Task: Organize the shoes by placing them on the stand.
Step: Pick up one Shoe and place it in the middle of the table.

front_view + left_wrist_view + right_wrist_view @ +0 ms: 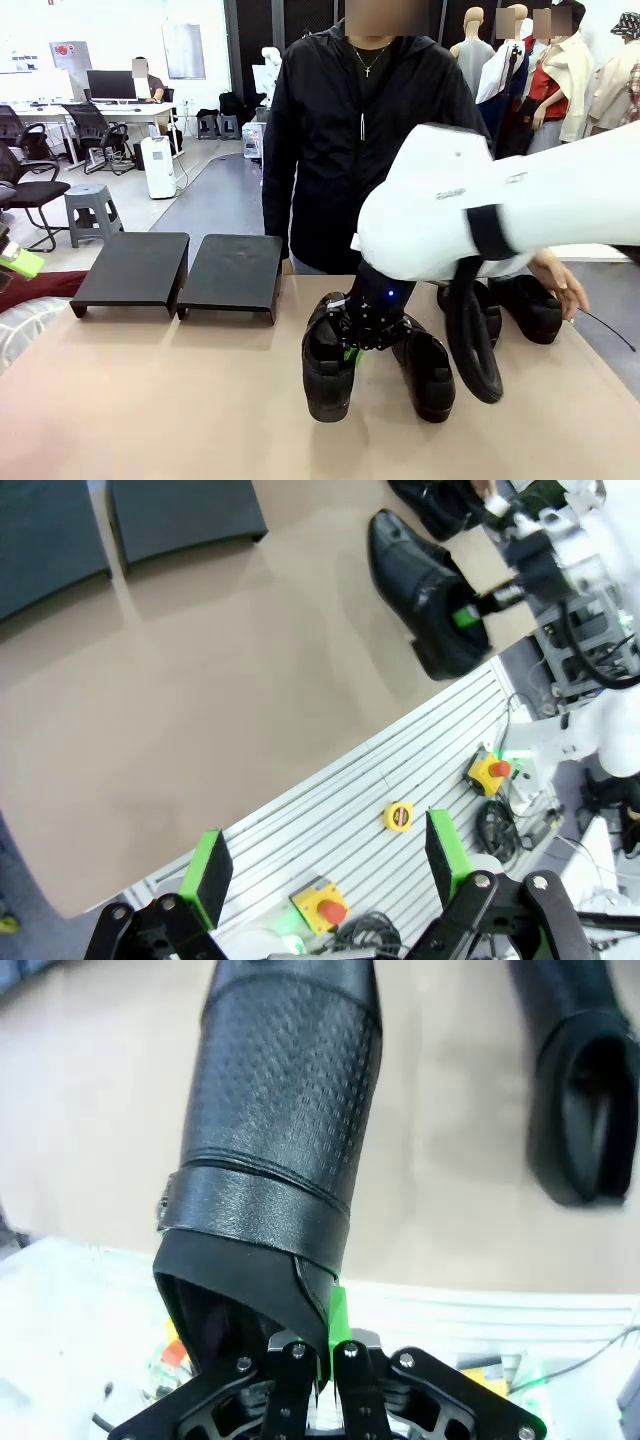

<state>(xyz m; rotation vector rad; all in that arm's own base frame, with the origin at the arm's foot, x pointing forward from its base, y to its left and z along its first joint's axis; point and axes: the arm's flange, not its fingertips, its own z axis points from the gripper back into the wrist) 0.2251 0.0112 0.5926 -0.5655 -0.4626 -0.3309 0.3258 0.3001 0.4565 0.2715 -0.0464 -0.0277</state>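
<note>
Our right claw (352,352) is pinched fully shut on the back rim of one shoe (327,365), a green pad pressed against the edge of its opening (325,1330). The shoe's toe (280,1110) stretches straight ahead of the claw. We cannot tell whether its sole touches the bench (150,400). A second shoe (428,370) lies just to the claw's right. Two more shoes (530,305) sit farther off to the right, beside the person's hand (560,280). The stand (133,268), two units side by side, is well off to the claw's left and farther across the bench. Our left claw (325,858) hangs spread wide over the bench's near edge, gripping nothing.
</note>
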